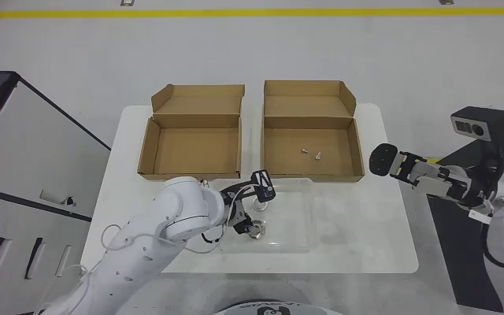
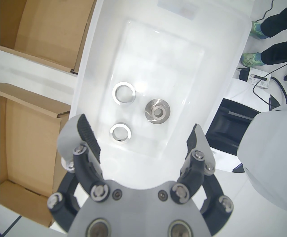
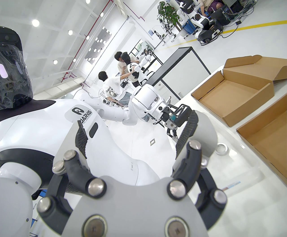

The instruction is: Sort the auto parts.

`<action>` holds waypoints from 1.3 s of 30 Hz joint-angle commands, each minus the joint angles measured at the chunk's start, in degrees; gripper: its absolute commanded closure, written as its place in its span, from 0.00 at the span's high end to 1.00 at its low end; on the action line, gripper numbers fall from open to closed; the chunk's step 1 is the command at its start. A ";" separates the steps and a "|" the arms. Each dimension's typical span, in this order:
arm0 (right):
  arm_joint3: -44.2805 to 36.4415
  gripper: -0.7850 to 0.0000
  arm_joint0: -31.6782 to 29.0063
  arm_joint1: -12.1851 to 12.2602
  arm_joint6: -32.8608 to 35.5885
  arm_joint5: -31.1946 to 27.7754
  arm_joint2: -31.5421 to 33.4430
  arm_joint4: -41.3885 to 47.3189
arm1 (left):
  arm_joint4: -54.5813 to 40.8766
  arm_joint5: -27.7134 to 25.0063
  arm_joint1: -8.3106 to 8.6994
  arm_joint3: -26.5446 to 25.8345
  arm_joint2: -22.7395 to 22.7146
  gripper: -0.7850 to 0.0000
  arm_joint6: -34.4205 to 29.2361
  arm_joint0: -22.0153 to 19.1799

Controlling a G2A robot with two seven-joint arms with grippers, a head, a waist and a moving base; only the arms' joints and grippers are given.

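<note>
Two bolts (image 1: 317, 155) lie in one box (image 1: 279, 161); two rings (image 2: 124, 93) and a flanged part (image 2: 157, 111) sit unsorted in the tray (image 2: 101, 67). The left gripper (image 2: 139, 128) hangs spread above them, and the right gripper (image 3: 136, 125) hangs spread at the tabletop's (image 1: 370, 236) edge.

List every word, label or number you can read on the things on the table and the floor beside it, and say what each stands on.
Nothing here reads clearly enough to quote.
Label on the clear tray: print blurred, unreadable.
White box on the floor: print too small to read.
One metal ring, the other ring, flanged part, cardboard boxes: no markings visible.
</note>
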 commanded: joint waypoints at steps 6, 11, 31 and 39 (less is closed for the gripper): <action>0.00 1.00 0.00 0.00 -0.01 0.00 0.00 0.00 | 6.57 0.63 0.32 0.77 1.39 1.00 4.02 1.87; 0.00 1.00 0.00 0.00 -0.01 0.00 0.00 0.00 | 7.72 1.12 0.47 1.49 2.10 1.00 5.50 3.13; 0.00 1.00 0.00 0.00 -0.01 0.00 0.00 0.00 | 9.35 2.17 0.53 4.16 5.37 0.91 7.91 4.22; 0.00 1.00 0.00 0.00 -0.01 0.00 0.00 0.00 | 7.95 2.70 0.51 4.92 5.92 0.86 7.55 4.14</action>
